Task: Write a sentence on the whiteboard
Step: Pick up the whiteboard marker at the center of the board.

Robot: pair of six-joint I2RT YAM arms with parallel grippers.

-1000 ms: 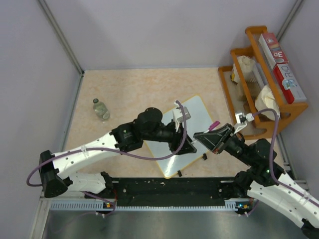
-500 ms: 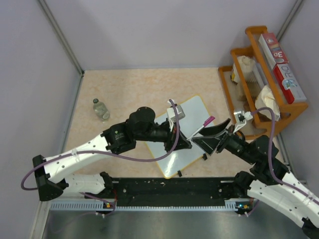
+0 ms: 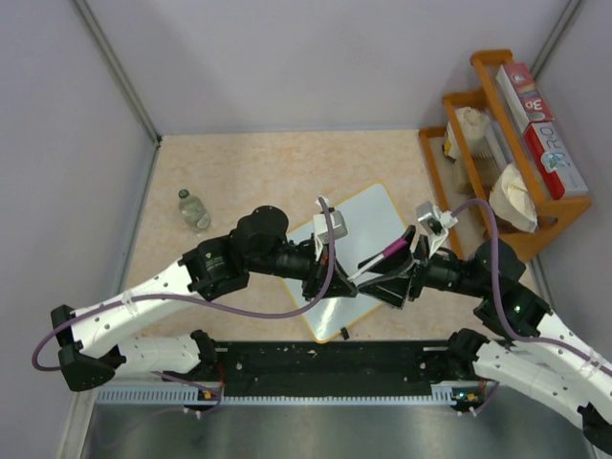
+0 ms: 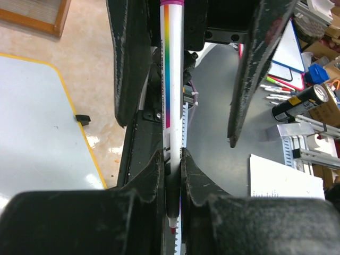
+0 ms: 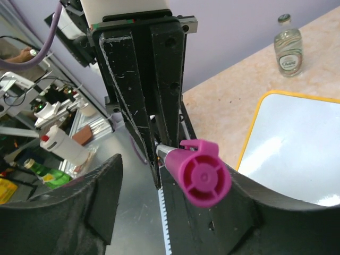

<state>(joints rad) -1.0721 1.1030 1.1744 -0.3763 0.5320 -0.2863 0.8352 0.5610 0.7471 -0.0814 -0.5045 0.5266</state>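
Note:
The whiteboard (image 3: 382, 212) lies tilted on the beige table, white with a yellow rim, and shows again in the left wrist view (image 4: 37, 138) and right wrist view (image 5: 289, 154). Its visible surface is plain white; the sentence is out of view. A white marker (image 4: 172, 79) with a rainbow stripe hangs above the board's near corner. My left gripper (image 3: 346, 277) (image 4: 171, 159) is shut on its dark front end, the red tip uncapped behind the jaws. The marker's pink rear end (image 5: 201, 180) (image 3: 395, 247) sits between the spread fingers of my open right gripper (image 3: 400, 275) (image 5: 170, 180).
A small glass bottle (image 3: 194, 208) (image 5: 288, 45) stands left of the board. A wooden rack (image 3: 497, 153) with boxes and cloths fills the right side. A black clip (image 3: 344, 335) sits on the board's near edge, by the black strip (image 3: 316, 363) at the arm bases.
The marker has passed from my right gripper to my left one. The left jaws shut on it and the right jaws opened. Both wrists shifted left over the board's near corner.

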